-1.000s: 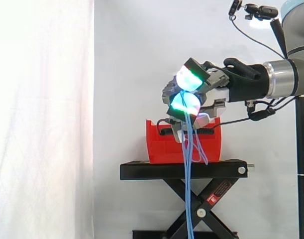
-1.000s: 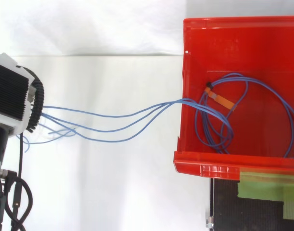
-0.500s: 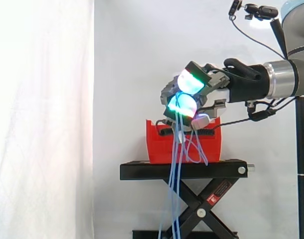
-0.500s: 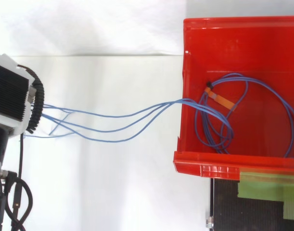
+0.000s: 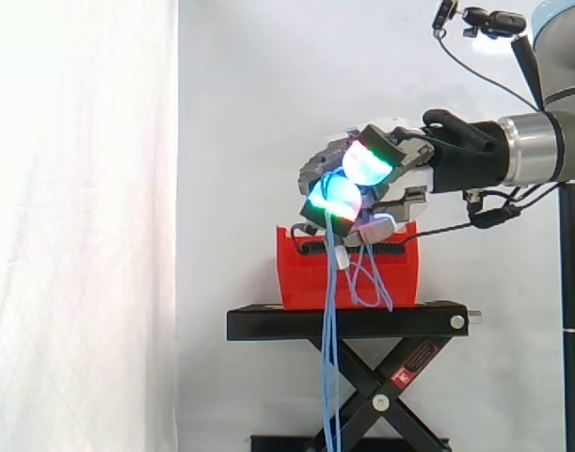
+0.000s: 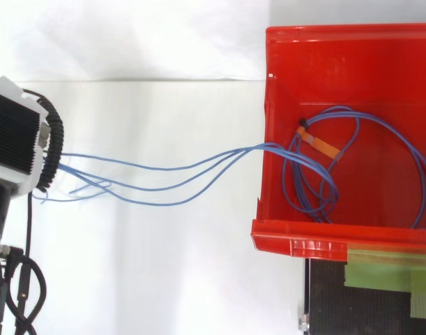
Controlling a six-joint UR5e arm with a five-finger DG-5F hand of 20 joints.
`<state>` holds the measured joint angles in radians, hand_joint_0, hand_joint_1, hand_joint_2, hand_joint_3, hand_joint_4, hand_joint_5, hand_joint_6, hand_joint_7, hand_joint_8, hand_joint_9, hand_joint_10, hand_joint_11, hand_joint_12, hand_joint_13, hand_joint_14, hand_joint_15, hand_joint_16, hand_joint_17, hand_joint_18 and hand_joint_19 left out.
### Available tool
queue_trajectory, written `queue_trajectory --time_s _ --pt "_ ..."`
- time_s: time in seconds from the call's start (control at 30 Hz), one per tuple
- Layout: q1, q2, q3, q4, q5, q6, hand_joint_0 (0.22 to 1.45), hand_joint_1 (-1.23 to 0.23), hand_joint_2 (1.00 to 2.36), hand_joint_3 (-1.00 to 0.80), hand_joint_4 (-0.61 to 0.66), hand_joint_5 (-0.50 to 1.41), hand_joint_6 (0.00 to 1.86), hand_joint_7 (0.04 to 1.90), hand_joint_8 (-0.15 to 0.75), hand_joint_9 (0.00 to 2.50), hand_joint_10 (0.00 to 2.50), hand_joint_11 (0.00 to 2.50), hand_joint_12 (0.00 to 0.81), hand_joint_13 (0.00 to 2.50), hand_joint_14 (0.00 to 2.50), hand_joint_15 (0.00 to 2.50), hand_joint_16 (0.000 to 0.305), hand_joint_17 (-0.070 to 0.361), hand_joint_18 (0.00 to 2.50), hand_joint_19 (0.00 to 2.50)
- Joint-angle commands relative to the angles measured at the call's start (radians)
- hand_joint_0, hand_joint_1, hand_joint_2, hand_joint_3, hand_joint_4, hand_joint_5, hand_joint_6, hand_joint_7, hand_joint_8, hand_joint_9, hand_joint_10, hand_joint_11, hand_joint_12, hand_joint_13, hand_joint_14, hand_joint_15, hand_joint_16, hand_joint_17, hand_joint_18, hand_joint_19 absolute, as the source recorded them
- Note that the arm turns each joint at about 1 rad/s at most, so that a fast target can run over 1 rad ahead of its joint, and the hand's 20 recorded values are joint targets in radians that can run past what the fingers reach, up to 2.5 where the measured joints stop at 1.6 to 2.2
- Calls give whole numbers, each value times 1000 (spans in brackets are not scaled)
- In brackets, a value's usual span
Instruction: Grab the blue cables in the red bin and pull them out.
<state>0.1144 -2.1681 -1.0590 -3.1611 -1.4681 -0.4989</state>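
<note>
In the side view, nearest of all, the hand (image 5: pixel 405 174) reaches in from the right edge to the upper middle of the frame. It is closed: its fingers are curled tight, and the glowing cyan and green pads (image 5: pixel 367 162) press together on the blue cables (image 5: pixel 330 377). The cables are thin, pale blue strands. They come out below the pads and hang almost straight down as a narrow bundle to the bottom edge of the frame, while a shorter loop of them droops to the right across the face of the red bin (image 5: pixel 306 282). The bin sits just behind and below the hand, on the flat top of the black stand (image 5: pixel 268 323). A red and white label (image 5: pixel 414 359) is stuck on one of the stand's crossed legs, and its print is too small to read. In the top view several strands stretch from the left edge across the white middle, climb over the bin's left wall (image 6: pixel 268 125) and join a loose coil lying on the bin's floor at the right. A small orange tag (image 6: pixel 318 142) sits on the coil, and no writing can be made out on it. Strips of green tape (image 6: pixel 387 269) lie at the lower right, beside the bin's rim. The white curtain (image 5: pixel 80 235) hangs farthest back.
</note>
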Motion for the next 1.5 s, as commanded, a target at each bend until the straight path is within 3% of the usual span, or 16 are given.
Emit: queue_trajectory --time_s 0.0,0.2,0.67,0.8,0.83,0.9,0.93,1.03,1.07,1.27,1.47 --pt "1 1 -1 10 -1 -7 833 -936 1000 -1000 111 679 679 615 205 1124 1245 1612 320 1387 14 1488 53 119 817 748" --pt "1 1 -1 33 -12 -59 913 -937 1000 -1000 93 617 1004 536 196 1122 1328 1601 310 1390 15 1498 51 116 828 737" --pt "-1 1 1 98 -58 -165 952 -928 1000 -1000 65 587 1093 491 197 1105 1394 1560 302 1390 16 1505 51 115 834 738" --pt "-1 1 -1 168 -104 -272 957 -928 1000 -1000 66 583 1101 486 197 1099 1402 1546 316 1388 15 1504 51 115 833 740" --pt "-2 1 1 220 -141 -347 957 -928 1000 -1000 60 583 1101 487 196 1098 1400 1555 313 1390 15 1493 51 115 833 740" --pt "-4 1 -1 250 -166 -396 958 -928 1000 -1000 67 582 1103 485 199 1098 1404 1548 313 1389 16 1502 51 115 833 739" --pt "-4 1 1 309 -212 -479 959 -928 1000 -1000 68 583 1106 476 197 1099 1400 1558 309 1389 15 1505 51 115 834 740" --pt "-7 1 -1 389 -265 -566 960 -929 1000 -1000 60 583 1105 479 197 1098 1395 1572 310 1391 16 1495 51 115 833 740" --pt "-9 1 -1 451 -293 -589 960 -928 1000 -1000 60 583 1105 478 190 1098 1399 1553 309 1389 16 1504 51 114 831 746" --pt "-16 -1 -1 553 -319 -583 960 -930 1000 -1000 64 583 1104 479 191 1099 1395 1557 309 1389 16 1505 51 114 833 740" --pt "-21 1 -1 569 -324 -516 961 -929 1000 -1000 58 582 1103 479 195 1097 1395 1549 313 1390 15 1493 51 114 830 739"
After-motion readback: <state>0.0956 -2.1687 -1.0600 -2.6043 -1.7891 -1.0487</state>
